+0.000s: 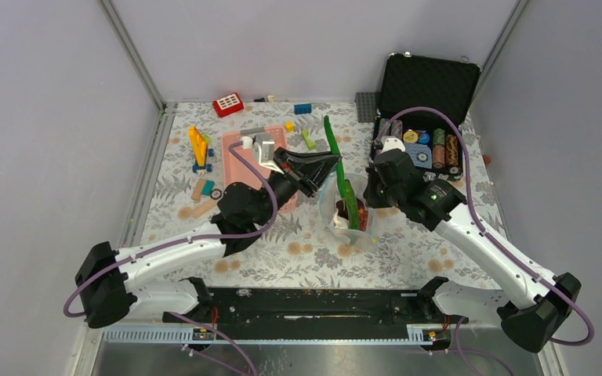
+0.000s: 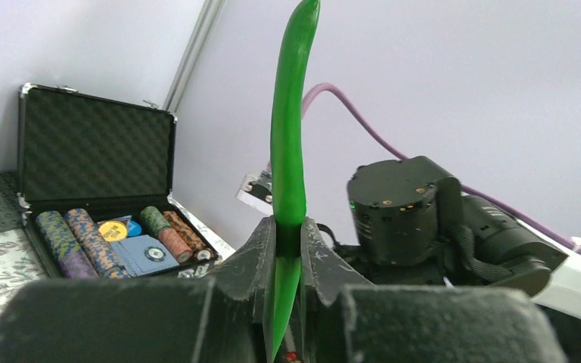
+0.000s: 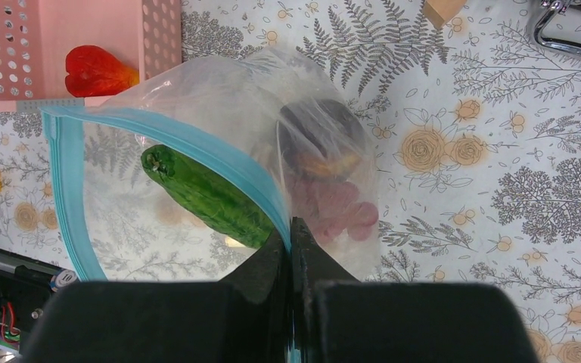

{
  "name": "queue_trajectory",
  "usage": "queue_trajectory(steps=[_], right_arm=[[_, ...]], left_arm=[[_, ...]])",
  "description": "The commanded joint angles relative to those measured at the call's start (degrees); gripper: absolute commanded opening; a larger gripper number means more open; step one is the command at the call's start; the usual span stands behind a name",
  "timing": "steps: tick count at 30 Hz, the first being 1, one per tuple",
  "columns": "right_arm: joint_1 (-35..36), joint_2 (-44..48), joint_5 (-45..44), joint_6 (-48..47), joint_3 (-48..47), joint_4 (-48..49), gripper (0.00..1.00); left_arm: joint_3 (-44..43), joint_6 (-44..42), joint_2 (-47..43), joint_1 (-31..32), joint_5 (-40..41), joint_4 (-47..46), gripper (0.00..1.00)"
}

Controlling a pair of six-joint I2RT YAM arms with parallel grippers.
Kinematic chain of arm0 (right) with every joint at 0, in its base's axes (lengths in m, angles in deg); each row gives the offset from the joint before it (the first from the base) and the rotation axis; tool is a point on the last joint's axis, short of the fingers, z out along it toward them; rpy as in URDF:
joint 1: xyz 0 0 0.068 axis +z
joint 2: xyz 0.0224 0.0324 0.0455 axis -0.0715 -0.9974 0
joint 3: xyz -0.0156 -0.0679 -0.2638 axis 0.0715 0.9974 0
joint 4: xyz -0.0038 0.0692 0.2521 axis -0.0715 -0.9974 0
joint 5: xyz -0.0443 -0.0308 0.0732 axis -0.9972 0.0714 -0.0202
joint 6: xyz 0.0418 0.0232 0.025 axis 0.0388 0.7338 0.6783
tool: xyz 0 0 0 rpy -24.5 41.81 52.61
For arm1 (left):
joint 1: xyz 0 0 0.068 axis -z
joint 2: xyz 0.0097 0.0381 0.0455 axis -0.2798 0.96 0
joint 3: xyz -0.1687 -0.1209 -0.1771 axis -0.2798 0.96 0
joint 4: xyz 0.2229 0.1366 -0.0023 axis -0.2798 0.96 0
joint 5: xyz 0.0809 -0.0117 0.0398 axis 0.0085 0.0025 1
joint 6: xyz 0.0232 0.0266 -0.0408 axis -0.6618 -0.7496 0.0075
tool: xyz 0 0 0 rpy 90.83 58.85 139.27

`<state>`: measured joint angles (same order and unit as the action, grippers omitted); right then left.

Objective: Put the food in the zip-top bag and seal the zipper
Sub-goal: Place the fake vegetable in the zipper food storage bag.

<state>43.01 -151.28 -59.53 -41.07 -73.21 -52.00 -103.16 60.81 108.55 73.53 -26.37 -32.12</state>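
Zip-top bag (image 1: 348,223) just at 5 o'clock of bench (image 1: 306,258) centre in the top view, propped up rather than lying flat, evidently to face the mouth upward for loading. Right fingers (image 3: 291,236) closed on the light-blue zipper (image 3: 66,189) at the right side of the mouth, lifting that edge and spreading the opening into a wide loop. Already inside: maroon round fruit (image 3: 321,132), grape bunch (image 3: 337,212) just toward 6 o'clock of it, and a second green pod (image 3: 208,197) lying slantwise under the blue strip. Left fingers (image 2: 289,227) clamped on a long green pod (image 2: 289,128) around its middle, upright with the free tip toward 12 o'clock in the left wrist view. In the top view, poised at 11 o'clock of the bag, above and beside the mouth, probably for an end-first entry, to avoid snagging the flimsy rim. Red piece (image 3: 94,72) outside the bag at 10 o'clock in the right wrist view, at the pink basket's (image 3: 15,53) edge, so not yet loaded. Zipper unsealed; sealing judged premature with the mouth spread and food left out. Poker chip case (image 1: 427,86) at 1 o'clock of the bag, no part of the job
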Motion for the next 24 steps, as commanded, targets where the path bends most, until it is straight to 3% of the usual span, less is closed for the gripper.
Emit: queue_trajectory(steps=[1, 17, 22, 24], right_arm=[[-0.4, 1.8, 1.2, 1.0, 0.3, 1.2, 0.00], [-0.7, 1.6, 2.4, 2.8, 0.1, 0.9, 0.00], [-1.2, 1.5, 2.9, 3.4, 0.4, 1.0, 0.00], [-1.1, 1.3, 3.3, 3.6, 0.2, 1.0, 0.00]], left_arm=[[0.5, -2.8, 2.3, 0.2, 3.8, -6.4, 0.00], [11.2, -0.9, 7.8, 6.3, 13.6, -15.3, 0.00], [14.2, -2.7, 10.4, 10.4, 19.5, -23.3, 0.00], [14.5, -2.7, 11.7, 11.0, 19.6, -25.1, 0.05]])
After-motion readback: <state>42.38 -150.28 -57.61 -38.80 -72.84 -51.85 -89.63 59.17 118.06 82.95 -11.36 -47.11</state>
